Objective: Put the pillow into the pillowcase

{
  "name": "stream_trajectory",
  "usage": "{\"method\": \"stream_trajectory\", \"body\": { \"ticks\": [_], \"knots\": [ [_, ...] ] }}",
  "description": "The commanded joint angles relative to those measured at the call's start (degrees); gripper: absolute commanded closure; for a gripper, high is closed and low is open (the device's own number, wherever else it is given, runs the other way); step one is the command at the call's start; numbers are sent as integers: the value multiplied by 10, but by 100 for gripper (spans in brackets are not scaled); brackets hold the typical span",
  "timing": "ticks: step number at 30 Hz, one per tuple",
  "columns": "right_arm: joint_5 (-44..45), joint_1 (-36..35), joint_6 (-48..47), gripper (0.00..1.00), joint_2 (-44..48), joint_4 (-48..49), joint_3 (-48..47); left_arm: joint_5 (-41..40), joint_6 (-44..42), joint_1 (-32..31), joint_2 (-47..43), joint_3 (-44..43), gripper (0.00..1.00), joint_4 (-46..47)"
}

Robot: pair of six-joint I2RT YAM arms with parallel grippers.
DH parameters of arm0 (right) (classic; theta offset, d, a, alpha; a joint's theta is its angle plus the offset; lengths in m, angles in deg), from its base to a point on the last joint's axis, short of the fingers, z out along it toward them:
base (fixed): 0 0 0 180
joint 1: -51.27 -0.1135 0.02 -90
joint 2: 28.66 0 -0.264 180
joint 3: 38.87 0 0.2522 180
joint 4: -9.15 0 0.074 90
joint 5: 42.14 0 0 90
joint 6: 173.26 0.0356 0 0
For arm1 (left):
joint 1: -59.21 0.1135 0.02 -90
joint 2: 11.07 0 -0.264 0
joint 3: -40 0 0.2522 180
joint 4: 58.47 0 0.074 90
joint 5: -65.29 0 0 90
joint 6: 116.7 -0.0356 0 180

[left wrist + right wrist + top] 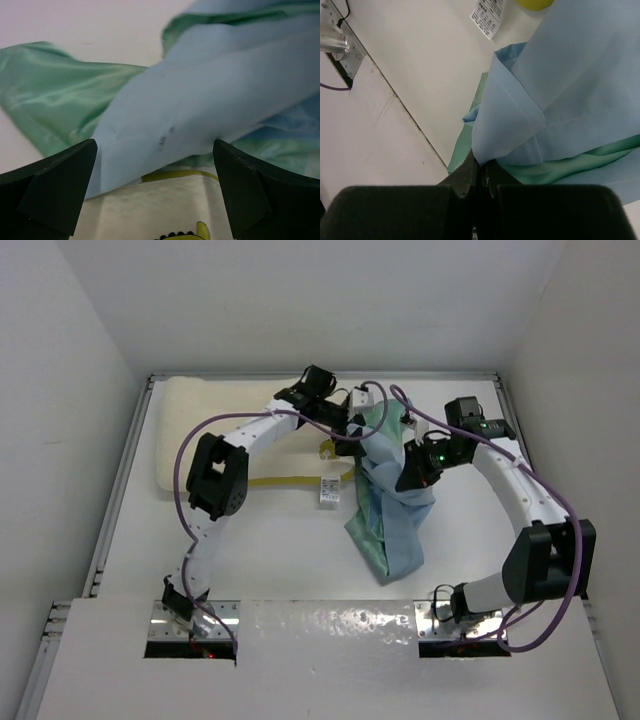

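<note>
The cream pillow [200, 430] lies flat at the back left, with yellow trim along its near edge and a white tag [328, 492]. The pillowcase [392, 510], teal-green and light blue, hangs crumpled over the pillow's right end. My left gripper [345, 430] is open just above the pillow's right end [150, 205], with the light blue cloth [210, 100] right ahead of the fingers. My right gripper [412, 478] is shut on a fold of the pillowcase [530, 90] and holds it up off the table.
White walls enclose the table on three sides. A raised white ledge with metal mounting plates [190, 625] runs along the near edge at the arm bases. Purple cables loop over both arms.
</note>
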State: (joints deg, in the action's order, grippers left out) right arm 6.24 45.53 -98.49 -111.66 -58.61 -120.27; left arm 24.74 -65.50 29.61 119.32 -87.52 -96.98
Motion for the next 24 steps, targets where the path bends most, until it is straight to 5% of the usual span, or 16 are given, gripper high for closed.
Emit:
{"method": "stream_trajectory", "body": {
  "ticks": [1, 4, 7, 10, 11, 12, 14, 16, 18, 21, 24],
  "knots": [
    [13, 0, 5, 100, 15, 38, 5, 117, -199, -14, -1, -42, 1, -161],
    [11, -3, 16, 100, 14, 53, 4, 69, -261, -14, 3, -24, 1, -178],
    [6, -11, 22, 100, 10, 66, 3, 38, -105, -19, 9, -8, 16, -17],
    [10, -15, 20, 100, 6, 61, -2, 84, -47, -20, 25, -28, 46, 39],
    [11, -15, 6, 100, 2, 43, -8, 97, -44, -21, 29, -35, 75, 37],
    [15, -16, 2, 100, -5, 35, -19, 114, -40, -21, 34, -38, 87, 32],
    [22, -14, -3, 100, -13, 26, -27, 118, -49, -20, 34, -39, 100, 16],
    [48, -6, 6, 100, -22, 41, -32, 116, -39, -16, 29, -40, 100, 3],
    [97, 20, 49, 100, -26, 59, -45, 90, 60, -2, 21, -45, 100, 46],
    [265, 81, 116, 100, -20, 134, -90, 9, 186, 27, 1, -73, 100, 87],
    [446, 111, 198, 100, -37, 211, -195, -61, 212, 41, -24, -134, 100, 33]
  ]
}}
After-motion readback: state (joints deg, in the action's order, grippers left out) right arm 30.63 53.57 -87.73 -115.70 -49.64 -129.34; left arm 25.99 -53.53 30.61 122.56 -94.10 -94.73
